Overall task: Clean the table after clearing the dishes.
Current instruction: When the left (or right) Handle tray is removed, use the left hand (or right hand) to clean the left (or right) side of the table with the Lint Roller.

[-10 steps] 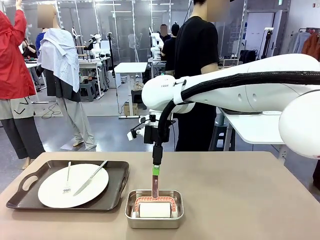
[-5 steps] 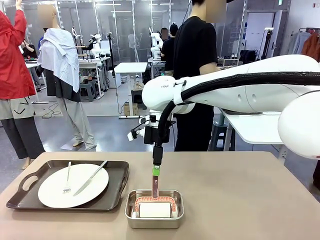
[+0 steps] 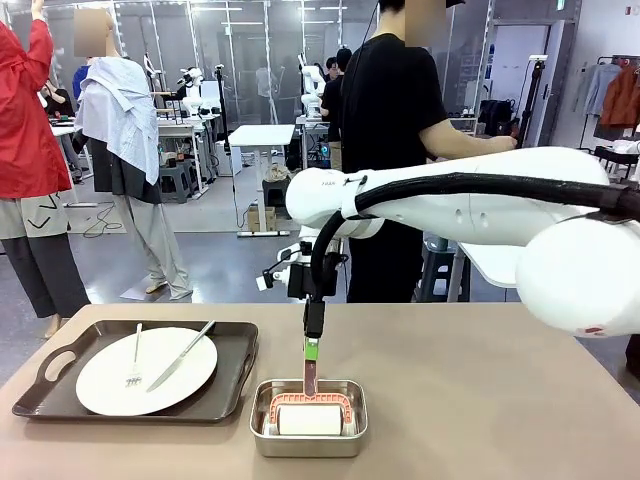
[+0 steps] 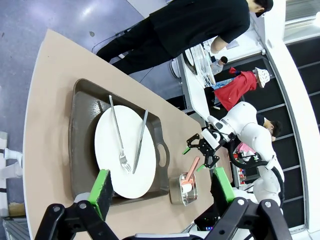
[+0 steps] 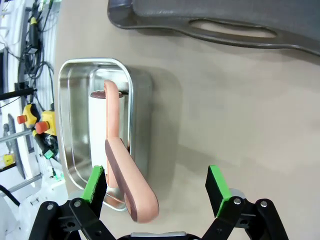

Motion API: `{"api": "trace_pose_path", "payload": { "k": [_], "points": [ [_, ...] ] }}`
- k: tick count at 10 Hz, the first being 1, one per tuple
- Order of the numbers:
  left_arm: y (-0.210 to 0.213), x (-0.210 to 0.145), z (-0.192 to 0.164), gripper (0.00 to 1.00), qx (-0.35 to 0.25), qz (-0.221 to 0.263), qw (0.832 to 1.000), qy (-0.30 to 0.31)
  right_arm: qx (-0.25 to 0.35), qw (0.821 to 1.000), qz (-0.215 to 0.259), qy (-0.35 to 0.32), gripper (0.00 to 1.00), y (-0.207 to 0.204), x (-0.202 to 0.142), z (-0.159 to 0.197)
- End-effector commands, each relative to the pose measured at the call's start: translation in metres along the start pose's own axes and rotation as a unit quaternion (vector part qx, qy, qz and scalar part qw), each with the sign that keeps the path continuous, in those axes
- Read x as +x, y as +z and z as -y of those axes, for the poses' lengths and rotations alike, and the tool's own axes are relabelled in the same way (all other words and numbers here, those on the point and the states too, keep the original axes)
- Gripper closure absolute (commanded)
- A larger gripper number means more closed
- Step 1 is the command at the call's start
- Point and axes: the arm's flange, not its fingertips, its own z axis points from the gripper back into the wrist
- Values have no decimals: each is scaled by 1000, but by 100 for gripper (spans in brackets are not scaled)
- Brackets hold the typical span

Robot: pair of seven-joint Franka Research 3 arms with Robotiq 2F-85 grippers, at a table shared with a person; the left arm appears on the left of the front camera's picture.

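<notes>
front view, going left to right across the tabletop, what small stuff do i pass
fork → knife → steel pan

Looks like a robotics lab or open workshop hall rather than a home: white worktables [image 3: 262, 135] with stools [image 3: 178, 180] at 11 o'clock, glass partitions [image 3: 245, 60] at 12, loose cable [image 3: 100, 222] across polished grey floor [image 3: 220, 262] at 9, garments on a rail [image 3: 622, 95] at 2.
</notes>
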Motion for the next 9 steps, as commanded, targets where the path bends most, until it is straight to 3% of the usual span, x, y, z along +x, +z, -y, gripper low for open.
{"api": "trace_pose_path", "payload": {
  "k": [1, 8, 9],
  "points": [
    [3, 3, 2, 0, -9, 3, 1000, -1, 42, 999, -11, -9, 0, 8, 15, 2],
    [3, 3, 2, 0, -9, 3, 1000, -1, 79, 996, -20, -28, 0, -7, 24, 1],
    [3, 3, 2, 0, -9, 3, 1000, -1, 83, 996, -28, -25, 5, -7, 23, 1]
  ]
}}
